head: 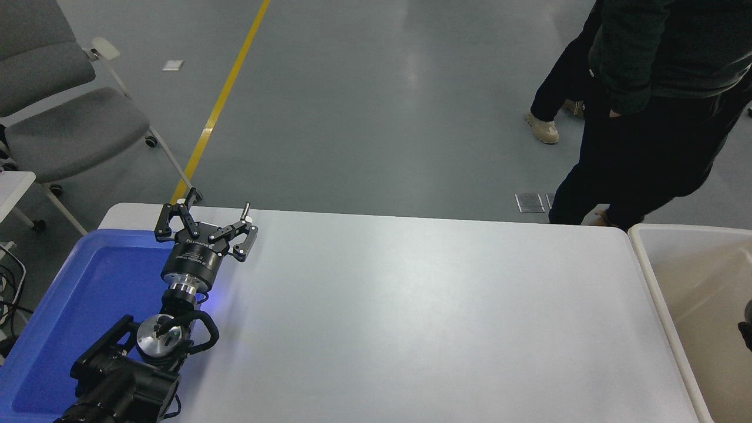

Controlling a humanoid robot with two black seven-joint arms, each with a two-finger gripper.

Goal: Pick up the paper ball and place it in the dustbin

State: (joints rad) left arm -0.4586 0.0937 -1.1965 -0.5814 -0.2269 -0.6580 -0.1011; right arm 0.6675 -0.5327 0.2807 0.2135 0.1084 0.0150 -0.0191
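The beige dustbin (651, 276) with its cream rim stands at the table's right end, cut off by the picture's edge. A small dark piece of my right gripper (747, 330) shows over the bin at the right edge; too little shows to judge its state. The paper ball is not in view. My left gripper (211, 207) is parked at the lower left, open and empty, over the far edge of the blue tray.
A bright blue shallow tray (76, 294) lies at the table's left end under the left arm. A person in dark clothes (646, 106) stands at the far side, close to the dustbin's far corner. A grey chair (64, 129) stands at the upper left.
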